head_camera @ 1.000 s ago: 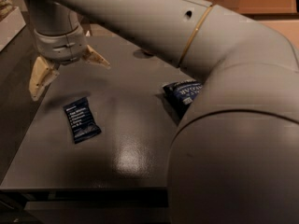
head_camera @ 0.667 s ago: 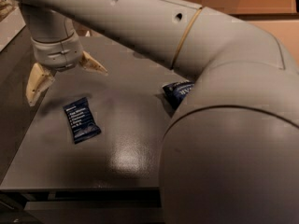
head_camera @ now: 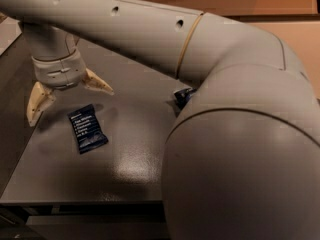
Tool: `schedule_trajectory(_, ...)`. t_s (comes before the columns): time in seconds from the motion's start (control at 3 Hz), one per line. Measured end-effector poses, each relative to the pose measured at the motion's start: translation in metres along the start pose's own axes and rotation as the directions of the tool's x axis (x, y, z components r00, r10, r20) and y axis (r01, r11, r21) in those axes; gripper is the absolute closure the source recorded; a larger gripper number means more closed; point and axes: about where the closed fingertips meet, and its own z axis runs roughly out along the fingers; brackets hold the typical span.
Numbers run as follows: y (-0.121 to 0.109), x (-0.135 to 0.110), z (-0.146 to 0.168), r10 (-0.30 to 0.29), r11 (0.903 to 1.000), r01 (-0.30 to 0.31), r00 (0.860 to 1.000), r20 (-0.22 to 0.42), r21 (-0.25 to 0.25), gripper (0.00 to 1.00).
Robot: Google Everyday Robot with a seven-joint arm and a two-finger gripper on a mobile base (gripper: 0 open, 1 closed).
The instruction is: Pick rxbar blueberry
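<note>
The rxbar blueberry (head_camera: 87,129) is a small flat dark navy wrapper with rows of white text. It lies flat on the dark grey table (head_camera: 125,159), left of the middle. My gripper (head_camera: 70,102) hangs just above and behind the bar, at the upper left. Its two cream fingers (head_camera: 37,102) are spread wide and hold nothing. The bar sits just below and between the fingertips, apart from them.
A bigger dark-blue bag (head_camera: 183,97) lies to the right, mostly hidden behind my arm. My large grey arm (head_camera: 240,149) fills the right half of the view. The table's front edge runs along the bottom and its left edge is near the gripper.
The gripper has come lower and a little left, closer over the bar. The arm now covers more of the blue bag. The bar has not moved.
</note>
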Motion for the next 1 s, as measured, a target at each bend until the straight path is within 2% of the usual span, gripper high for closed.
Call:
schedule_trajectory(0.67,0.009,0.012,0.021,0.024,0.9997,-0.024,0.998,-0.06,0.007,0.0)
schedule_trajectory(1.0,0.011,0.017,0.026,0.03,0.9995,-0.029,0.997,-0.074,0.012,0.18)
